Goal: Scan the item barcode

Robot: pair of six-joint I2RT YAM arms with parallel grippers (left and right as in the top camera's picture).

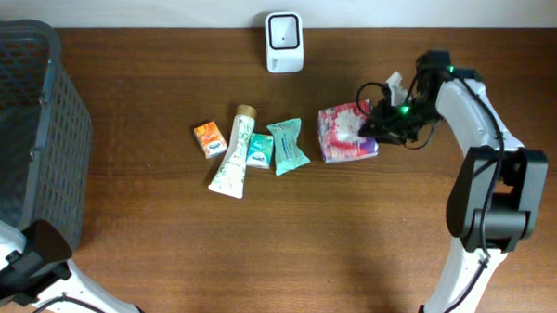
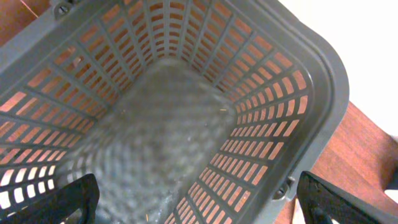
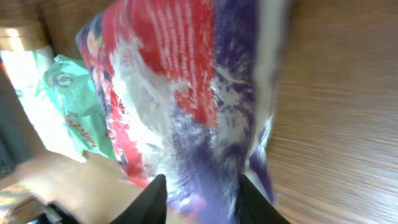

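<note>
A soft packet printed red, white and purple [image 1: 342,135] lies right of centre on the brown table, and it fills the right wrist view [image 3: 186,93]. My right gripper [image 1: 372,125] is at the packet's right end. Its two black fingers [image 3: 154,200] are on either side of the purple end of the packet, but it is not shut on it. No barcode is readable on the blurred wrapper. The white scanner [image 1: 284,41] stands at the table's far edge. My left gripper [image 2: 199,208] hangs open above the inside of the grey basket [image 2: 311,93], holding nothing.
Left of the packet lie a teal sachet [image 1: 286,146], a small teal box [image 1: 259,150], a white and green tube [image 1: 234,160] and an orange pack [image 1: 209,138]. The grey basket [image 1: 39,92] stands at the far left.
</note>
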